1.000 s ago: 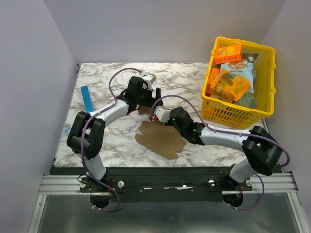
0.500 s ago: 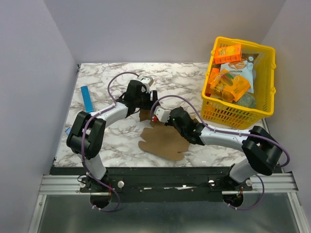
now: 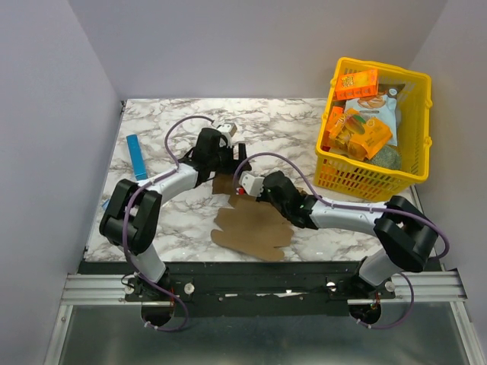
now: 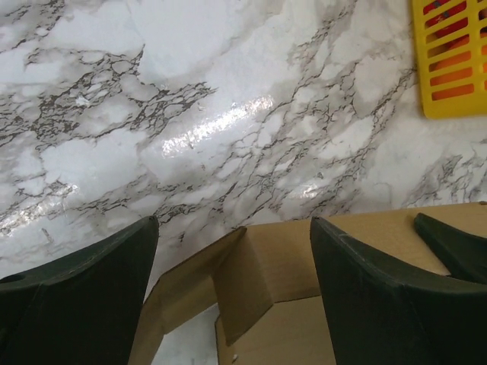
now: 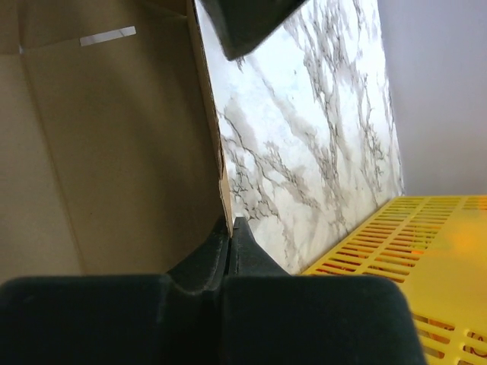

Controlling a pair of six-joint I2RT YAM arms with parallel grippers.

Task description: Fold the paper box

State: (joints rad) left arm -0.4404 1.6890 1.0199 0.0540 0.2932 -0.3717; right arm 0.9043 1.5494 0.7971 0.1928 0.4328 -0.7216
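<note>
Holding orange snack boxes (image 3: 358, 82) and packets, yellow basket (image 3: 358, 182) on counter (image 3: 289, 122); left gripper (image 4: 234, 228), jaws wide apart over paper box (image 3: 255, 228); right gripper (image 5: 230, 228), jaws clamped on its edge.

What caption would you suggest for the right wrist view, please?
Right gripper shut on an edge of the paper box, marble table and yellow basket beyond.

Marble-patterned table (image 3: 289, 122) bearing: brown paper box (image 3: 255, 228) lying front centre, largely flat; yellow basket (image 3: 358, 181) sitting right rear; slim blue bar (image 3: 136, 156) lying left.
</note>
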